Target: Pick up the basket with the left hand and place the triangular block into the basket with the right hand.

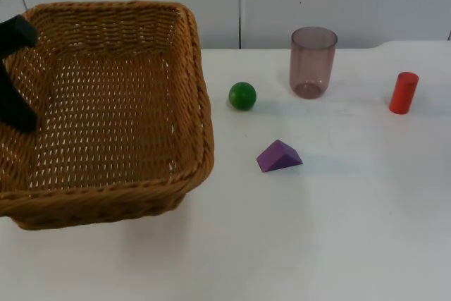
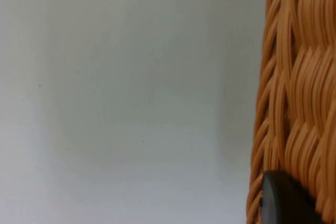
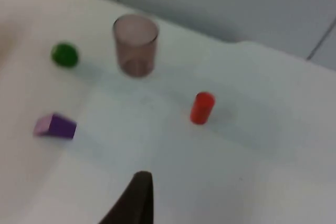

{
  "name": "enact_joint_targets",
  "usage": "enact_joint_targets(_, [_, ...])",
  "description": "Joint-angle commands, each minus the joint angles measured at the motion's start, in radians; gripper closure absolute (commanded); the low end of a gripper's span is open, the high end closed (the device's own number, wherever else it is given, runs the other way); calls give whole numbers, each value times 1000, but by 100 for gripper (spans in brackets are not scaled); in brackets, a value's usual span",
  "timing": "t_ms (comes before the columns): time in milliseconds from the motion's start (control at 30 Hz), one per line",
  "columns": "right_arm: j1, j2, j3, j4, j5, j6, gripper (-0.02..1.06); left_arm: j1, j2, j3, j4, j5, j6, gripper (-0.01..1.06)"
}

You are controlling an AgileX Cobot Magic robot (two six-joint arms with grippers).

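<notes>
A brown wicker basket point(image 1: 192, 103) hangs over the left of the table and casts a shadow below its near wall. My left gripper point(image 1: 15, 75) is shut on its left rim. In the left wrist view the woven basket wall point(image 2: 299, 93) stands right beside a black fingertip point(image 2: 283, 200). The purple triangular block point(image 1: 279, 156) lies on the table just right of the basket, apart from it. In the right wrist view the purple block point(image 3: 55, 126) lies well away from my right gripper point(image 3: 137, 198), which hovers over bare table.
A green ball point(image 1: 242, 96) sits behind the block, near the basket's right wall. A translucent purple cup point(image 1: 313, 61) stands at the back, and a red cylinder point(image 1: 404, 92) stands at the far right. The grey partition wall closes the back.
</notes>
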Motion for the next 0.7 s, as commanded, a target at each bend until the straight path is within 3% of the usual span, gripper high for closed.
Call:
enact_joint_targets(0, [0, 127, 0, 100, 3, -204, 0, 2, -13, -2, -20, 10, -6, 105])
enact_joint_targets(33, [0, 127, 0, 100, 3, -204, 0, 2, -13, -2, -20, 10, -6, 105])
enact_joint_targets(167, [0, 309, -4, 293, -6, -470, 0, 2, -13, -2, -21, 10, -6, 105])
enact_joint_targets(200, [0, 309, -4, 293, -6, -470, 0, 2, -13, -2, -21, 10, -6, 105])
enact_joint_targets(267, [5, 401, -4, 366, -38, -567, 0, 2, -13, -2, -21, 10, -6, 105])
enact_joint_targets(367, [40, 476, -16, 351, -74, -608, 0, 2, -13, -2, -21, 10, -6, 105])
enact_joint_targets(433, [93, 556, -50, 292, -78, -608, 0, 2, -13, -2, -21, 10, -6, 105])
enact_joint_targets(500, [173, 652, -115, 246, -80, -608, 0, 2, -13, -2, -19, 10, -6, 105])
enact_joint_targets(667, [268, 822, -251, 196, -78, -624, 0, 2, -13, -2, -19, 10, -6, 105])
